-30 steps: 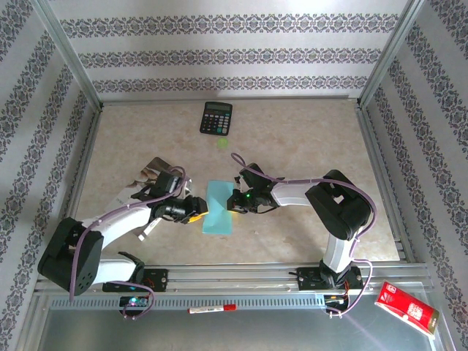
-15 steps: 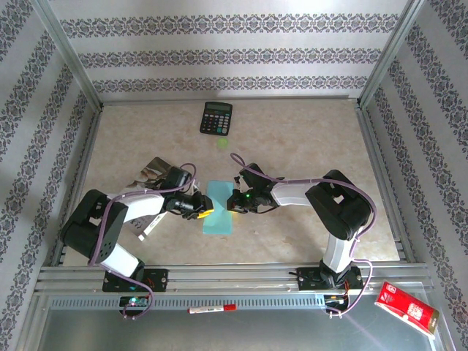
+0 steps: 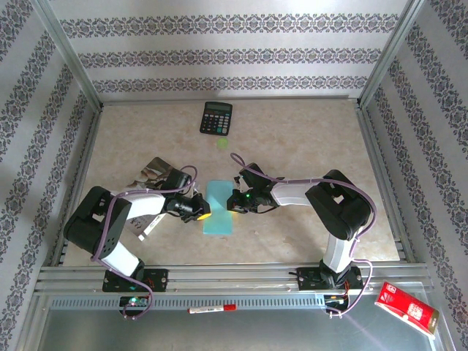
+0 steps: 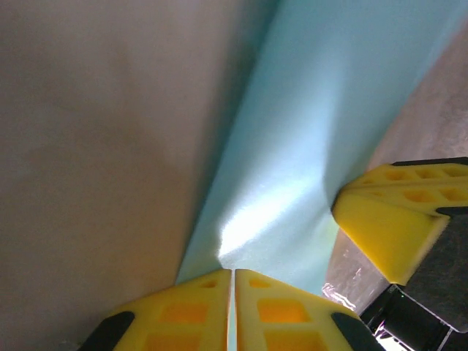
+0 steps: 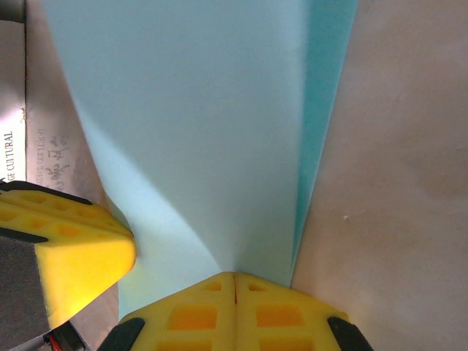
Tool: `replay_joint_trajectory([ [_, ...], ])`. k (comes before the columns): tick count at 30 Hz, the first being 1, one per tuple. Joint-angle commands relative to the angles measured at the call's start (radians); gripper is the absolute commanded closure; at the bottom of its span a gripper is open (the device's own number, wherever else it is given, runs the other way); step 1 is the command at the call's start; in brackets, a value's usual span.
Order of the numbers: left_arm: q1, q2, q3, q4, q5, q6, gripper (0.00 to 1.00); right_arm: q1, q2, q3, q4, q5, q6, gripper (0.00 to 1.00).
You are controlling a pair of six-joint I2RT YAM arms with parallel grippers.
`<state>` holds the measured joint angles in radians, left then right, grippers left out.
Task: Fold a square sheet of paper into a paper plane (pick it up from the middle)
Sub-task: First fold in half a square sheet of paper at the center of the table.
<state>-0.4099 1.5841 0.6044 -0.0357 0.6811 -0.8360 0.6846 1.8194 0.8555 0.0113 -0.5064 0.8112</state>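
The left yellow-fingered gripper (image 3: 205,213) pinches the light-cyan square sheet of paper (image 3: 219,217). Facing it, the right gripper (image 3: 232,204) pinches likewise.

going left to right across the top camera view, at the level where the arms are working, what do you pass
photo-printed booklet → left gripper → cyan sheet of paper → right gripper → red box, lower down past the table's near right corner

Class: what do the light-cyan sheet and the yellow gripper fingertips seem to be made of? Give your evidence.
Light-cyan sheet: probably thin matt paper; it curves softly, with a faint sheen. Yellow fingertips: likely moulded plastic or rubber, matt; recessed square pockets show in their faces.
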Motion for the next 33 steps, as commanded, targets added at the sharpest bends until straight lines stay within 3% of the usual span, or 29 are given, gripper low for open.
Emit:
replay_joint_trajectory([
  [1,0.014,0.002,-0.03,-0.04,-0.012,0.03,0.92,-0.012,0.096,-0.073,-0.231,0.214,-0.02,1.0],
  [15,0.04,0.0,-0.05,-0.127,-0.063,0.112,1.0,-0.012,0.09,-0.075,-0.235,0.215,-0.016,1.0],
  [25,0.05,-0.04,-0.069,-0.08,0.004,0.097,1.0,-0.009,0.082,-0.07,-0.249,0.221,-0.015,1.0],
  [33,0.051,0.004,-0.082,-0.084,-0.022,0.11,1.0,-0.005,0.08,-0.059,-0.253,0.22,-0.014,1.0],
])
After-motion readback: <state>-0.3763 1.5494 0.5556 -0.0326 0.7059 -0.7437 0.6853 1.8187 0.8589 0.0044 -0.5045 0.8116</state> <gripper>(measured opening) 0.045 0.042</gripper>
